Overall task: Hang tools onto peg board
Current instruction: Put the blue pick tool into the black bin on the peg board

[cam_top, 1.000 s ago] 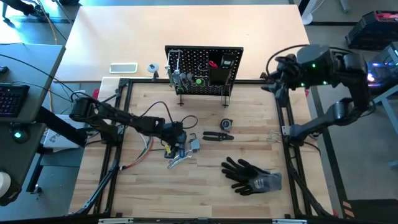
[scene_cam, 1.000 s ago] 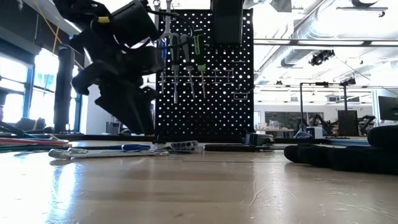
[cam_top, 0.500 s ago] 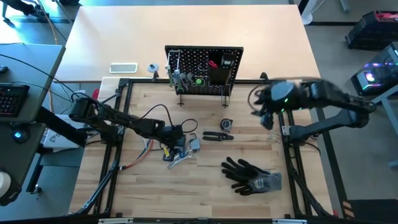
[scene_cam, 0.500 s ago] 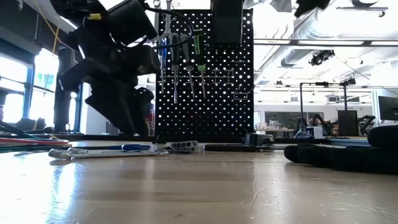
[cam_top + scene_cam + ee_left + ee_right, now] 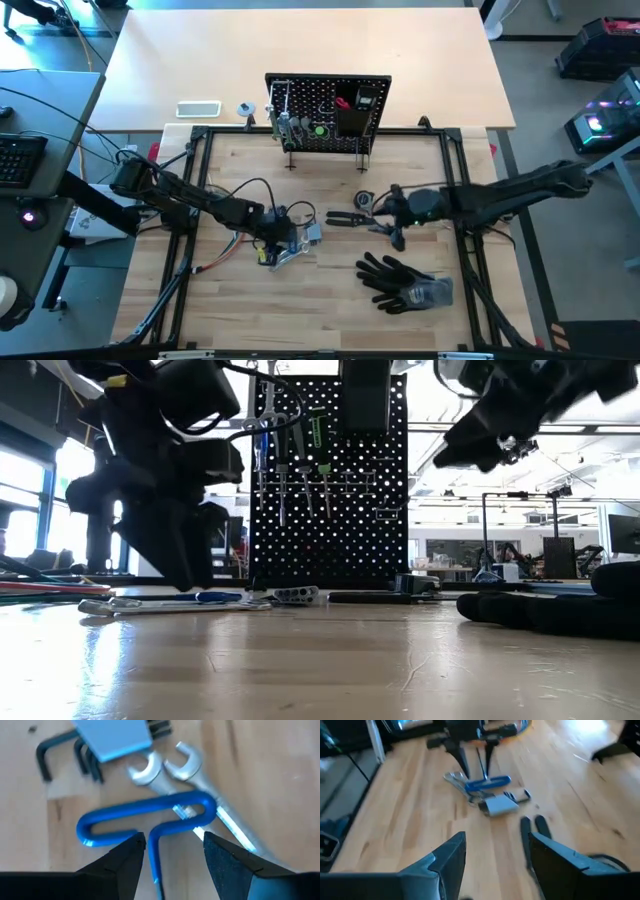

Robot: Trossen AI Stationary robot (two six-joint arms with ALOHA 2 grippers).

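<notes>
The right arm has swung in from the table's 2 o'clock corner and now reaches over the middle of the board, its right gripper (image 5: 396, 228) hovering with fingers apart just beside the black pliers (image 5: 350, 219) and above the black gloves (image 5: 400, 281). The left gripper (image 5: 268, 232) has shifted only slightly; its fingers (image 5: 125, 860) stand apart, straddling the stem of the blue-handled driver (image 5: 145, 817).

Open wood stretches toward 6 o'clock, in front of the gloves and the tool pile, and along the 3 o'clock rail of the black frame (image 5: 470, 250). Toward 9 o'clock the coloured wires (image 5: 215, 258) lie by the left arm.

The loose tools cluster left of centre: two silver wrenches (image 5: 165, 770) with open jaws lie side by side under the driver's looped blue handle, and beside them sits a grey holder of dark hex keys (image 5: 112, 737). The peg board (image 5: 328, 112) stands upright at 12 o'clock, with several tools, one green-handled (image 5: 321, 445), already hanging on it.
</notes>
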